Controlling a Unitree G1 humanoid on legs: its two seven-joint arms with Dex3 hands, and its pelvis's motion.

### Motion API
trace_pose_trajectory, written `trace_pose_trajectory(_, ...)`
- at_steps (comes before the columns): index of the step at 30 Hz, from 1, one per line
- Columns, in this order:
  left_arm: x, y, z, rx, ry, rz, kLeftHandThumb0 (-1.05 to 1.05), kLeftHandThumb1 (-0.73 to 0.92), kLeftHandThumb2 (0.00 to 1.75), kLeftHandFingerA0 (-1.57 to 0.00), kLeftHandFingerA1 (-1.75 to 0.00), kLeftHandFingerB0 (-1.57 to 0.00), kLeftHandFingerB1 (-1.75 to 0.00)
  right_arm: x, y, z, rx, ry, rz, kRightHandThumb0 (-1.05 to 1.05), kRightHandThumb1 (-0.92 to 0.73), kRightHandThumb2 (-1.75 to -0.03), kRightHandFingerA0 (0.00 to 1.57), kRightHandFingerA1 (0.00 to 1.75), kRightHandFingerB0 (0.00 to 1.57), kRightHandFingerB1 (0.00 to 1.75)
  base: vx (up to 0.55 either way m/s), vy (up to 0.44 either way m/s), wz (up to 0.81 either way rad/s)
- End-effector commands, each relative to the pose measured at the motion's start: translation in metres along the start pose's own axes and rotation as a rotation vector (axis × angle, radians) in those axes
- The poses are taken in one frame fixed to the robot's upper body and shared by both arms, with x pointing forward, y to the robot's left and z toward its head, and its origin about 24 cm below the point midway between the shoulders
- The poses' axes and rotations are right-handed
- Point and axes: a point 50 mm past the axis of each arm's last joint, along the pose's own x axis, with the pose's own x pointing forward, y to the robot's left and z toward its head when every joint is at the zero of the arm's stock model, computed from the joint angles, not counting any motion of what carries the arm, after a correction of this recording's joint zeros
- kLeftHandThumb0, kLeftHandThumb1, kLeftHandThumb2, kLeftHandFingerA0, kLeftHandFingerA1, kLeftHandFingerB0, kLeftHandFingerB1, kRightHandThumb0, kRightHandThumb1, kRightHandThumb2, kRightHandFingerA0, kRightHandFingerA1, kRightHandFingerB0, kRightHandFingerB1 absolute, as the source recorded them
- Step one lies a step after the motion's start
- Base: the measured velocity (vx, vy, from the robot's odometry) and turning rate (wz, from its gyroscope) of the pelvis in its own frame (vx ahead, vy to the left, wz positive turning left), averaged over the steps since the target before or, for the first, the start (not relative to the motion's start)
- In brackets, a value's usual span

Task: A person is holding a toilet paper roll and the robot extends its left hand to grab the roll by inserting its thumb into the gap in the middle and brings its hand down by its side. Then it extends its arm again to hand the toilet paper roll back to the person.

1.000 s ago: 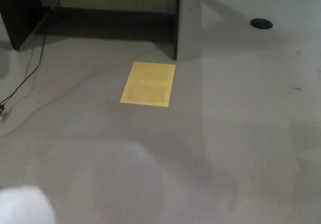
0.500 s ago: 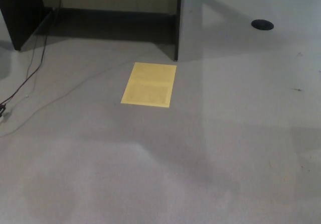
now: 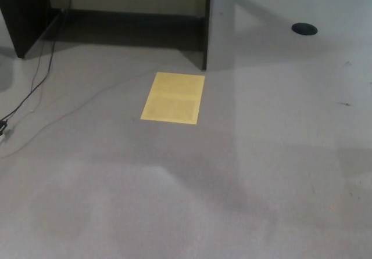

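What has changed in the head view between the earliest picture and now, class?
A blurred white shape at the bottom left corner a second ago has gone from view; what it was cannot be told. No hand shows now. The yellow sheet, the cable and the dark round spot lie as before on the floor.

Yellow sheet (image 3: 173,97), grey floor (image 3: 279,154), black cable (image 3: 35,85), black disc (image 3: 304,28)

No part of robot or person visible.
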Motion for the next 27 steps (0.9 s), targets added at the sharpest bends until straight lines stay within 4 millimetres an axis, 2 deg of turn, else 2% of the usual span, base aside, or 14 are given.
trace_pose_trajectory(1,0.026,0.036,0.059,-0.083,-0.298,0.128,-0.14,0.79,0.76,-0.81,-1.57,-0.68,-1.35,-0.002,-0.001,-0.007,0.017,0.026,0.001,-0.39,-0.68,-0.62,0.75,0.82,0.36,0.33,0.00,0.000,0.00)
trace_pose_trajectory(4,0.036,0.047,0.098,-0.107,-0.423,0.132,-0.13,0.78,0.74,-0.84,-1.57,-0.67,-1.33,-0.002,-0.001,-0.008,0.019,0.029,0.004,-0.39,-0.68,-0.61,0.73,0.78,0.36,0.33,0.00,0.000,0.00)
trace_pose_trajectory(7,0.040,0.055,0.146,-0.125,-0.569,0.138,-0.05,0.78,0.75,-0.86,-1.47,-0.73,-1.20,-0.002,0.000,-0.006,0.009,0.022,0.003,-0.39,-0.68,-0.61,0.72,0.83,0.37,0.33,0.00,0.000,0.00)
trace_pose_trajectory(9,0.040,0.056,0.167,-0.135,-0.632,0.134,-0.03,0.76,0.76,-0.84,-1.46,-0.72,-1.20,-0.002,0.000,-0.006,0.008,0.019,0.004,-0.39,-0.67,-0.60,0.74,0.87,0.37,0.33,0.00,0.000,0.00)
trace_pose_trajectory(10,0.039,0.057,0.190,-0.124,-0.712,0.133,0.03,0.76,0.76,-0.81,-1.44,-0.70,-1.21,-0.002,0.001,-0.007,0.006,0.019,0.004,-0.39,-0.67,-0.60,0.75,0.87,0.36,0.33,0.00,0.000,0.00)
trace_pose_trajectory(12,0.040,0.057,0.219,-0.157,-0.789,0.109,0.04,0.76,0.77,-0.91,-1.39,-0.75,-1.18,-0.002,0.000,-0.006,0.007,0.017,0.000,-0.39,-0.67,-0.60,0.76,0.87,0.37,0.33,0.00,0.000,0.00)
trace_pose_trajectory(15,0.036,0.055,0.259,-0.141,-0.893,0.070,0.01,0.79,0.73,-0.82,-1.46,-0.70,-1.23,-0.002,-0.002,-0.005,0.015,0.014,-0.006,-0.38,-0.68,-0.60,0.76,0.84,0.36,0.33,0.00,0.000,0.00)
trace_pose_trajectory(16,0.031,0.052,0.286,-0.132,-0.966,0.054,-0.05,0.80,0.73,-0.80,-1.44,-0.70,-1.22,-0.001,-0.002,-0.005,0.017,0.016,-0.002,-0.41,-0.68,-0.60,0.79,0.87,0.37,0.32,0.00,0.000,0.00)
trace_pose_trajectory(19,0.025,0.051,0.308,-0.142,-1.028,0.030,-0.03,0.76,0.77,-0.74,-1.46,-0.68,-1.26,-0.001,-0.003,-0.003,0.020,0.018,-0.001,-0.39,-0.68,-0.62,0.75,0.84,0.37,0.33,0.00,0.000,0.00)
trace_pose_trajectory(20,0.019,0.046,0.336,-0.120,-1.081,0.010,-0.05,0.73,0.77,-0.78,-1.50,-0.72,-1.26,0.000,-0.003,-0.003,0.020,0.017,-0.001,-0.39,-0.68,-0.62,0.75,0.84,0.36,0.33,0.00,0.000,0.00)
trace_pose_trajectory(22,0.016,0.046,0.344,-0.109,-1.088,0.009,-0.05,0.73,0.77,-0.78,-1.50,-0.72,-1.26,0.000,-0.003,-0.002,0.020,0.016,-0.002,-0.39,-0.68,-0.62,0.75,0.84,0.36,0.33,0.00,0.000,0.00)
trace_pose_trajectory(23,0.012,0.042,0.359,-0.116,-1.133,0.000,-0.05,0.69,0.82,-0.86,-1.55,-0.74,-1.27,0.000,-0.003,-0.002,0.022,0.016,-0.002,-0.40,-0.68,-0.61,0.76,0.82,0.37,0.33,0.00,0.000,0.00)
trace_pose_trajectory(24,0.009,0.039,0.372,-0.132,-1.163,-0.022,-0.06,0.72,0.80,-0.86,-1.56,-0.72,-1.27,0.000,-0.004,-0.001,0.020,0.016,-0.003,-0.40,-0.68,-0.62,0.75,0.80,0.36,0.33,0.00,0.000,0.00)
trace_pose_trajectory(27,0.003,0.030,0.392,-0.184,-1.208,-0.086,-0.09,0.74,0.81,-0.86,-1.58,-0.70,-1.32,0.000,-0.006,0.000,0.024,0.014,-0.007,-0.40,-0.67,-0.62,0.77,0.82,0.36,0.33,0.00,0.000,0.00)
